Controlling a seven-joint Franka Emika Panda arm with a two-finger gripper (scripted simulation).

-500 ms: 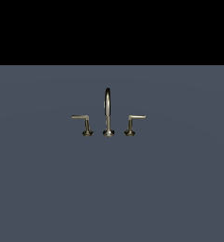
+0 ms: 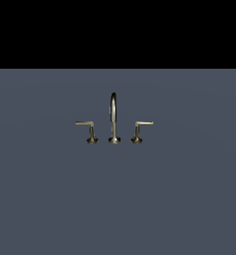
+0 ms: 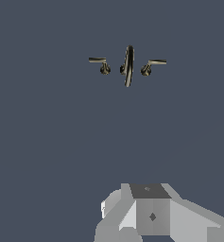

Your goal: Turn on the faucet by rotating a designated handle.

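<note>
On grey floor: one spout, two levers.

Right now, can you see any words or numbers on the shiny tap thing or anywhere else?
None: no words, numbers or signs show in either view. The faucet, the handle, its twin lever and the grey floor are all plain. The grey robot part in the wrist view carries only small dark marks, not letters.
</note>
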